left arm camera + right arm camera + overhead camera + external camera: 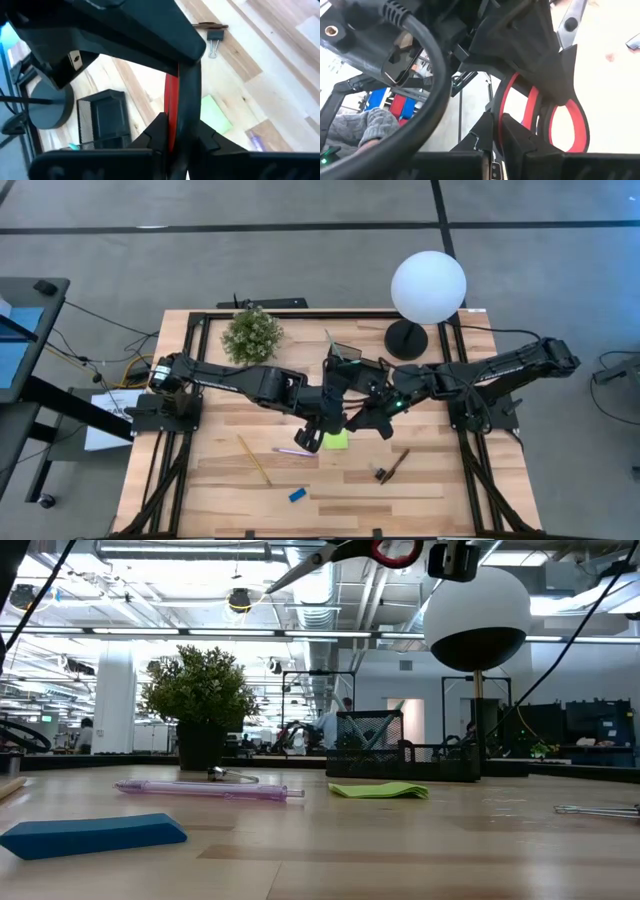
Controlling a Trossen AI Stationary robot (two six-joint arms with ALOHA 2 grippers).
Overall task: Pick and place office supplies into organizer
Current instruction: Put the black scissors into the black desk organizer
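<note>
The red-handled scissors hang high above the table's middle, blades toward the left side. Both grippers are shut on their handles: my left gripper reaches in from the left and my right gripper from the right, meeting over the table's centre. The black organizer stands behind them with a teal pen in it. On the table lie the lime-green sticky-note pad, a pink pen, a yellow pencil, a blue eraser, and a brown pen with a black clip. My left gripper pinches the scissors' red handle edge-on between its two fingers, slanting down from the table's left. In the right wrist view its dark fingers sit where the loops meet the blades. The scissors are lifted clear. My right gripper pinches the rim of one red handle loop between its two fingers, coming almost level from the table's right. The other loop stands free beside the fingers. The scissors hang clear of the table, blades pointing away from this gripper.
A potted plant stands at the far left and a lamp with a white globe and round black base at the far right, beside the organizer. Bare wood lies along the near edge around the eraser.
</note>
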